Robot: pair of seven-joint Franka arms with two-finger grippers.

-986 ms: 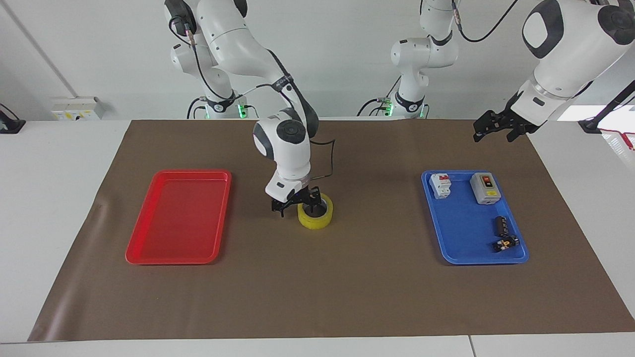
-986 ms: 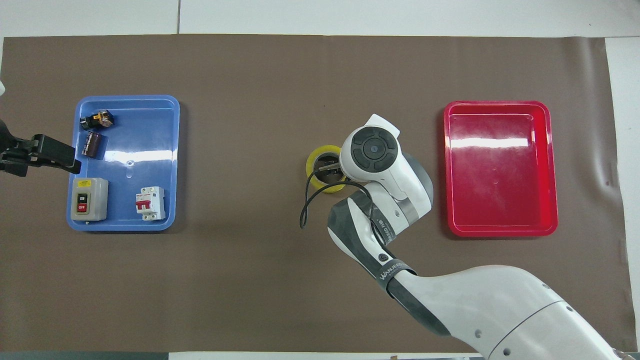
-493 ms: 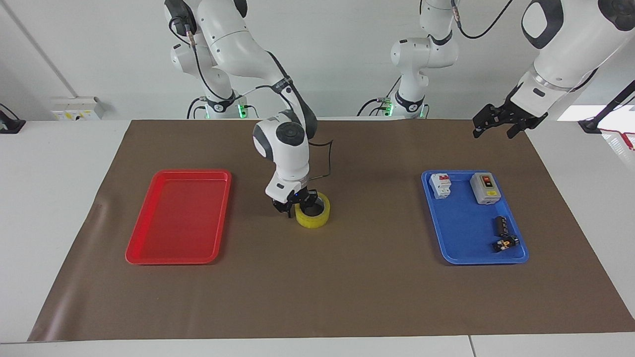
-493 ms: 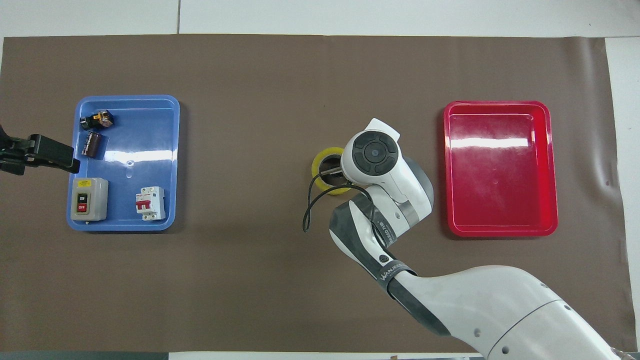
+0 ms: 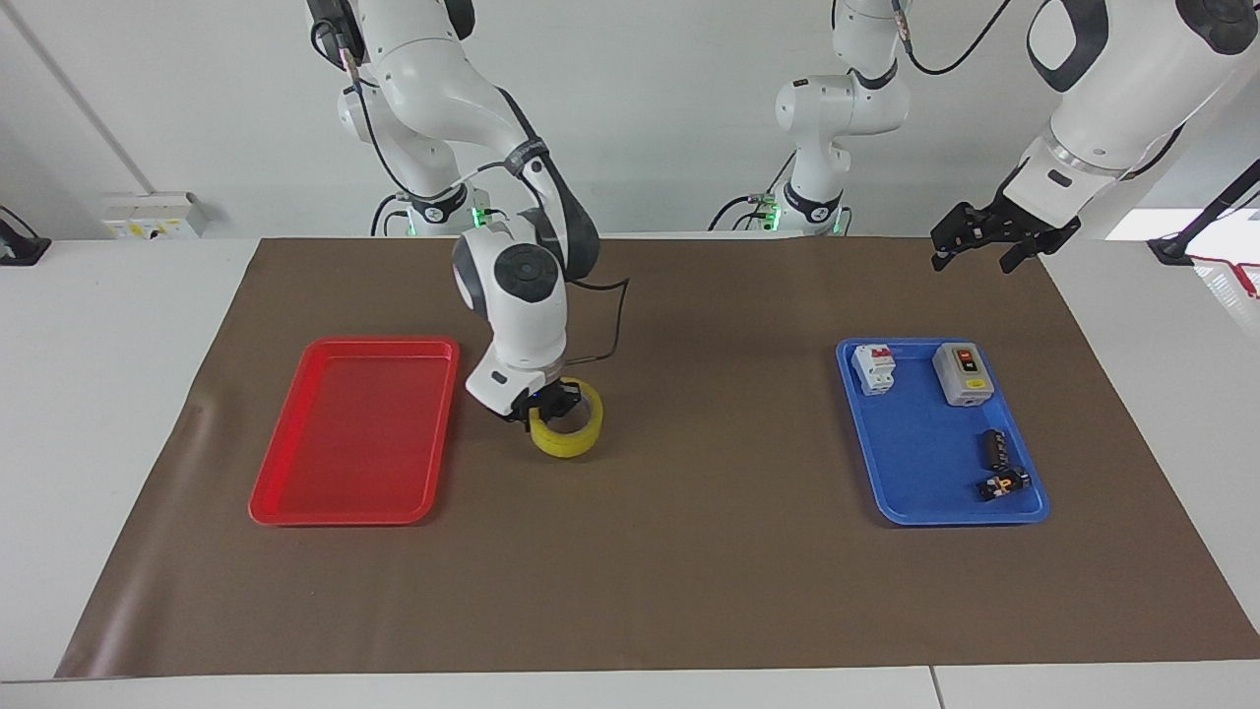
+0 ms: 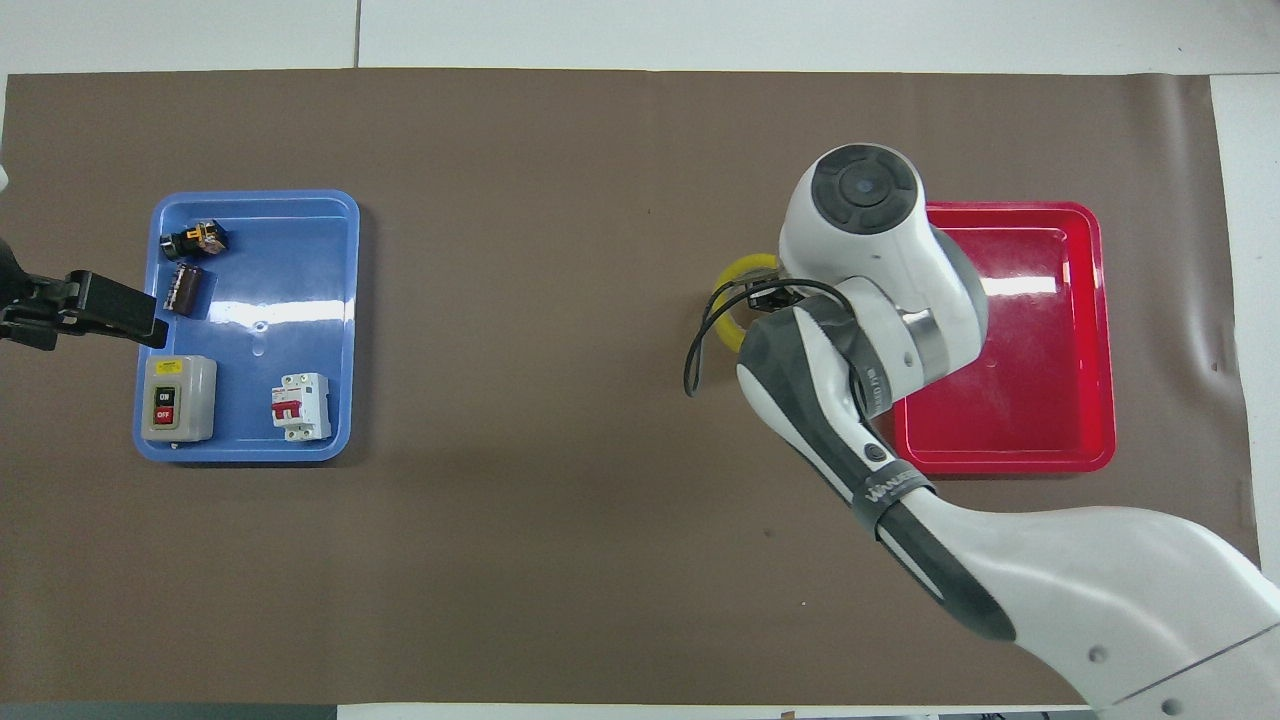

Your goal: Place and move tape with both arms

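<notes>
The yellow tape (image 5: 568, 434) hangs tilted in my right gripper (image 5: 547, 405), which is shut on its ring wall. It is held just above the brown mat, beside the red tray (image 5: 354, 516). In the overhead view the tape (image 6: 733, 292) shows only as a yellow arc beside the right arm's wrist, which hides the gripper. My left gripper (image 5: 971, 258) is open and empty, raised over the mat's edge at the left arm's end, close to the blue tray (image 5: 945, 516). It also shows in the overhead view (image 6: 120, 316).
The red tray (image 6: 1000, 465) holds nothing. The blue tray (image 6: 250, 455) holds a white breaker (image 5: 875, 368), a grey on/off switch box (image 5: 962, 373) and two small dark parts. The green-lit bases of my two white arms stand by the wall.
My right gripper has lifted the tape off the middle of the mat and carried it toward the red tray. The left gripper has barely moved.
</notes>
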